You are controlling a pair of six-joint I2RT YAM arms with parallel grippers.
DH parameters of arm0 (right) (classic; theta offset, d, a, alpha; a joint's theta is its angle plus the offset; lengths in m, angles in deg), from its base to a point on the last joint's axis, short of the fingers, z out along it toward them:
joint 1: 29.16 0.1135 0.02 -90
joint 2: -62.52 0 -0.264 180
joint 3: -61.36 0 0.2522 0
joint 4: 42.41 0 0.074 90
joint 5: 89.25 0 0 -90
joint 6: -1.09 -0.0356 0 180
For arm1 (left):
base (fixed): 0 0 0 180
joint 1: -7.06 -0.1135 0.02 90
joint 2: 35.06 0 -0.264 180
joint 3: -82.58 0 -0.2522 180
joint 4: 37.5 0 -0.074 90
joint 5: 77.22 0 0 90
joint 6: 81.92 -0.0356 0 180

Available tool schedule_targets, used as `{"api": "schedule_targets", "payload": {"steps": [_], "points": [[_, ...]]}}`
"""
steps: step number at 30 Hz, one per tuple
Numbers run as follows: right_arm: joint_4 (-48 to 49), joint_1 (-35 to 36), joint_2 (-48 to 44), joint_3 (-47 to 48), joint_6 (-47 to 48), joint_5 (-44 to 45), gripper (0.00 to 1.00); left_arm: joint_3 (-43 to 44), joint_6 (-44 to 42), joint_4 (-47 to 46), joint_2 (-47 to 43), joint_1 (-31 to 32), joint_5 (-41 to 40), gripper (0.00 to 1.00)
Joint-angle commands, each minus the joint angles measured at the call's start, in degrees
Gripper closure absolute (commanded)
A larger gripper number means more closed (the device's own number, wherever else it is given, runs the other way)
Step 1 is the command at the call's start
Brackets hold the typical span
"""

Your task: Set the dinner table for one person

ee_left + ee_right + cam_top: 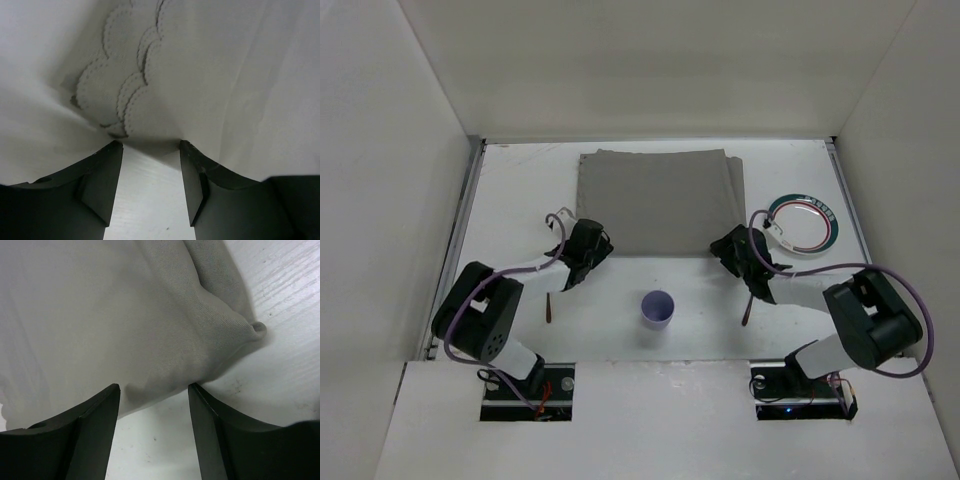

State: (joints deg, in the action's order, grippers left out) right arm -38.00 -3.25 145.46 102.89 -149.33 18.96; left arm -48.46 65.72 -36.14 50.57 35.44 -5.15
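Grey cloth mat (655,200) lies centred by the far edge of the white dinner table (515,195), left gripper (150,145) and right gripper (154,386) both spread, pinching nothing, at its near edge; risk: bunched near-right corner (225,325) could snag a finger, skewing the mat.

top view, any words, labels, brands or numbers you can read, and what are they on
No text is readable.
Plate: faint pale marks on its teal rim, too small to tell whether they are lettering.
Cup and grey cloth mat: no print visible in any view.
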Motion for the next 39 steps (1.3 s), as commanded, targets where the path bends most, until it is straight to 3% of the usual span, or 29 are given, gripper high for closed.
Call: {"api": "schedule_targets", "payload": {"steps": [1, 5, 12, 16, 28, 34, 39], "points": [[2.8, -0.5, 1.4, 1.8, -1.9, -0.4, 0.38, 2.2, 0.7, -4.3, 2.8, -1.3, 1.1, 0.52], [3.7, -1.3, 2.4, 1.9, -2.7, -1.1, 0.52, 1.9, 0.6, -6.3, 5.1, -2.3, 1.6, 0.55], [4.4, -2.1, 4.6, 3.2, -2.9, -1.9, 0.77, 0.9, 1.2, -10.0, 8.6, -3.4, 1.9, 0.84], [4.2, -1.8, 3.6, 2.6, -2.2, -1.8, 0.85, -0.9, 0.5, -11.1, 6.9, -4.0, 2.1, 0.93], [0.3, 3.7, -6.5, -6.0, -0.8, -1.7, 0.86, -14.1, 1.2, -4.6, -8.9, -1.0, -0.6, 0.96], [-7.9, 9.3, -14.5, -9.1, -3.2, 1.2, 0.86, -16.7, 0.9, 5.5, -18.4, 2.9, -4.4, 0.96], [-13.9, 13.0, -20.8, -9.9, -5.9, 3.7, 0.85, -17.0, 0.7, 8.7, -19.8, 4.9, -5.8, 0.95]]}}
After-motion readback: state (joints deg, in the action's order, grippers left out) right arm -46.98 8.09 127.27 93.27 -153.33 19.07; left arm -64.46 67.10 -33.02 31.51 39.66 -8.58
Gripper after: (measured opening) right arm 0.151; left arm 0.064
